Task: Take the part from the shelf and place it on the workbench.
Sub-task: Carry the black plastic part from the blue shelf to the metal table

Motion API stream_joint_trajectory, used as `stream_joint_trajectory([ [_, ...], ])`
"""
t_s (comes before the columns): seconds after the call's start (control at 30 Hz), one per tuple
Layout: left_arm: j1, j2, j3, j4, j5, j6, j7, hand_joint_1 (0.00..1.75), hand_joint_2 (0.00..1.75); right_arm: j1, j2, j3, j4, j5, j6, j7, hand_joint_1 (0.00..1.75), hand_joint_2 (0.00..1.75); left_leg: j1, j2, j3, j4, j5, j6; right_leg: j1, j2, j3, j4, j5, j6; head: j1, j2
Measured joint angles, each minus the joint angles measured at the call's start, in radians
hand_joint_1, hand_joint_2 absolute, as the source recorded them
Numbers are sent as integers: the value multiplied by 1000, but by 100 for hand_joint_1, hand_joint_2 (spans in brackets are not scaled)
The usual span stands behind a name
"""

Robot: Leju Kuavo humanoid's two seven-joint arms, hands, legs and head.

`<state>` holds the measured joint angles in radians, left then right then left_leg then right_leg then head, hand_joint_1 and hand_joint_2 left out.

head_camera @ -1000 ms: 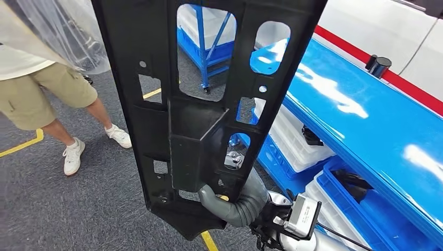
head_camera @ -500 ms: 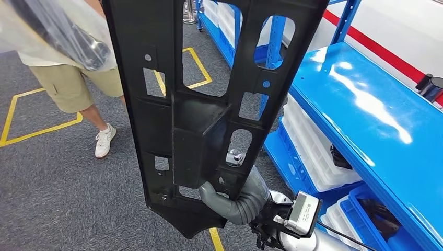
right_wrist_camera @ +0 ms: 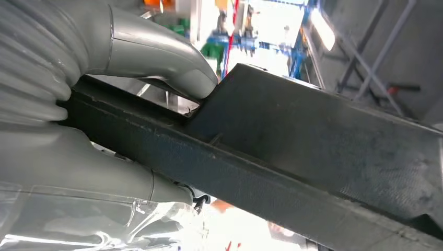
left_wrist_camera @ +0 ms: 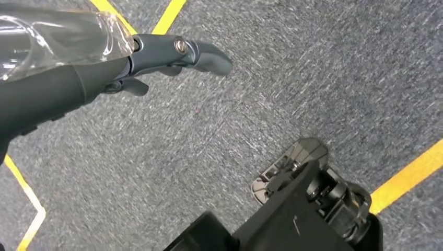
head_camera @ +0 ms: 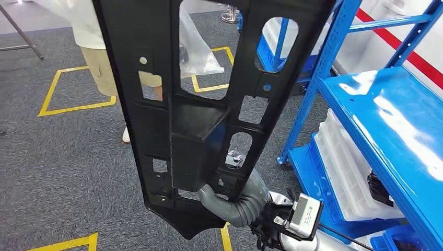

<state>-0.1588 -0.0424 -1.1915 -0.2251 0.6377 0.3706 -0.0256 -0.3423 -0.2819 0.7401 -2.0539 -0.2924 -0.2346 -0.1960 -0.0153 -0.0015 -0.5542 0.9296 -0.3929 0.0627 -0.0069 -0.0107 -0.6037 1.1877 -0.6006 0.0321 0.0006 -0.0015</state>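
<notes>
We held the black plastic panel [head_camera: 209, 104] upright before us, off the blue shelf [head_camera: 386, 120] on the right, our right robot hand [head_camera: 232, 201] grasping its lower edge and our left robot hand [left_wrist_camera: 167, 52] hanging empty, placing undone.

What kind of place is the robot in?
Probably a factory or warehouse: blue metal shelving holding white bins, yellow floor markings on grey carpet, and a big black part in the right robot hand.
</notes>
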Motion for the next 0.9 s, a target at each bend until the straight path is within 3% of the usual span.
stream_joint_trajectory([
  [0.03,1,0,0,0,0,0,0,0,175,1,0,0,0,0,0,0,175,175,2,-15,3,0,-2,1,-2,5,-43,63,-14,3,1,0],
  [0.07,1,-1,0,0,0,0,0,0,175,3,-1,0,0,0,0,1,175,175,4,-30,6,0,-4,0,-4,6,-72,92,-8,5,1,0],
  [0.1,1,-1,0,0,0,0,0,0,175,3,-1,0,0,0,0,1,175,175,7,-46,10,1,-7,-3,-7,7,-80,79,19,8,1,0],
  [0.13,1,-1,0,0,0,0,0,0,175,3,-1,0,0,0,0,1,175,175,10,-61,14,4,-11,-8,-11,11,-66,24,64,11,1,0],
  [0.2,0,-1,0,0,0,0,-1,0,175,3,-2,0,0,0,-1,1,175,175,17,-90,17,16,-24,-22,-22,47,-13,-121,144,20,1,0],
  [0.27,-2,0,0,0,0,-1,-3,0,175,2,-2,0,0,0,-2,1,175,175,19,-111,9,27,-32,-35,-27,76,13,-190,167,19,0,0],
  [0.33,-1,0,0,0,0,-2,-6,0,175,1,-2,0,0,0,-3,1,175,175,23,-126,3,26,-33,-42,-22,65,13,-191,163,5,0,0],
  [0.37,0,0,0,0,-1,-2,-7,0,175,0,-2,0,0,0,-3,1,175,175,24,-120,1,30,-36,-45,-21,55,14,-192,163,-2,0,0],
  [0.43,0,0,0,0,-1,-2,-7,0,175,-2,-2,0,-2,0,-3,1,175,175,23,-75,-24,86,-66,-53,-20,34,17,-194,162,-15,-3,0],
  [0.5,-6,0,0,0,-2,-2,-9,0,175,-2,-2,0,-3,0,-3,1,175,175,21,-26,-89,219,-127,-60,-15,10,20,-194,158,-24,-6,0],
  [0.57,-13,0,1,0,-2,-2,-12,0,175,-2,-3,0,-3,0,-3,1,175,175,21,-12,-148,330,-162,-60,-9,-17,22,-194,154,-27,-6,0],
  [0.6,-15,0,1,0,-2,-2,-12,0,175,-2,-3,0,-3,0,-3,1,175,175,21,-9,-151,333,-153,-57,-7,-30,24,-194,151,-29,-6,0],
  [0.67,-12,0,1,0,-2,-3,-12,0,175,-3,-3,0,-4,0,-3,1,175,175,15,5,-95,222,-89,-45,-3,-52,33,-194,146,-29,-6,0],
  [0.7,-10,0,0,0,-3,-3,-11,0,175,-3,-2,0,-4,0,-3,1,175,175,8,27,-55,144,-59,-37,-2,-61,39,-195,143,-28,-6,0],
  [0.73,-9,1,0,0,-3,-3,-11,0,175,-4,-2,0,-5,0,-3,1,175,175,0,47,-26,83,-39,-29,-1,-71,43,-196,140,-25,-6,0],
  [0.8,-8,1,0,0,-3,-3,-11,0,175,-5,-2,0,-5,0,-3,1,175,175,-13,67,-4,31,-30,-18,-2,-90,48,-199,137,-17,-6,0],
  [0.87,-5,2,0,0,-3,-3,-11,0,175,-6,-2,0,-6,1,-3,1,175,175,-12,46,0,19,-23,-12,-2,-104,55,-202,132,-7,-6,0],
  [0.9,-3,1,0,0,-3,-3,-12,0,175,-7,-2,0,-6,1,-3,1,175,175,-9,35,6,10,-18,-10,-2,-93,56,-195,125,-3,-6,0],
])
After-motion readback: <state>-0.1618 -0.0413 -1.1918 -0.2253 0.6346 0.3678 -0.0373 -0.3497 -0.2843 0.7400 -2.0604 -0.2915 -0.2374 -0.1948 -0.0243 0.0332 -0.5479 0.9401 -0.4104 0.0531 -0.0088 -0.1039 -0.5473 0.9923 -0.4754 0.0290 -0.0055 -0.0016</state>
